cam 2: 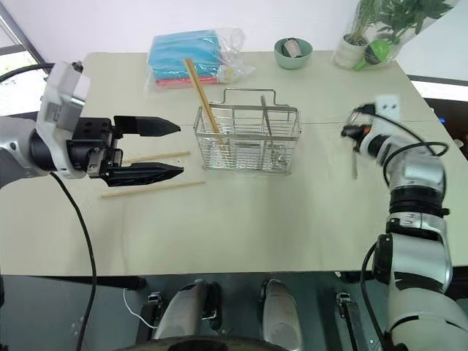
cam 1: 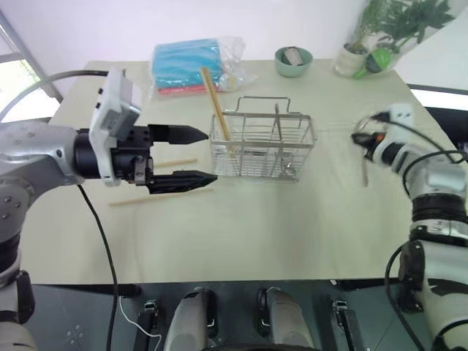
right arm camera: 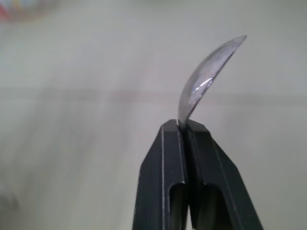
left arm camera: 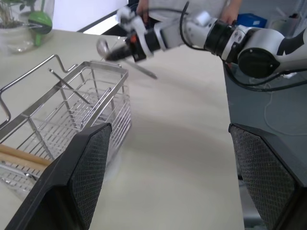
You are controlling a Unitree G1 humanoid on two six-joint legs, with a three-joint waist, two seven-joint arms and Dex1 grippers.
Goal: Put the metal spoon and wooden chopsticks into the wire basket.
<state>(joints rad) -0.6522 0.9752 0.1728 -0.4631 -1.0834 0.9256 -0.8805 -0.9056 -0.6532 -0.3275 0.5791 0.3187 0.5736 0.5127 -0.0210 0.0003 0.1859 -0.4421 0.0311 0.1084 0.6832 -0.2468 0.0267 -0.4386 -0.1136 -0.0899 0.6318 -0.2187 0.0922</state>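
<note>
The wire basket [cam 1: 294,156] stands mid-table with two wooden chopsticks [cam 1: 215,102] leaning out of its left compartment. Two more wooden chopsticks [cam 1: 176,162] [cam 1: 158,196] lie flat on the table left of it. My left gripper [cam 1: 210,156] hovers open just left of the basket, above those chopsticks, with nothing between its fingers [left arm camera: 81,167]. Right of the basket, my right gripper [cam 1: 361,138] is raised off the table and shut on the metal spoon [right arm camera: 206,76]. It pinches the spoon at the bowl [left arm camera: 102,47], and the handle [cam 1: 364,172] hangs down below it.
A plastic bag of blue cloths [cam 1: 186,62] lies behind the basket. A small green bowl [cam 1: 294,61] and potted plants [cam 1: 380,36] stand at the back right corner. The table's front edge [cam 1: 241,279] runs close to my body.
</note>
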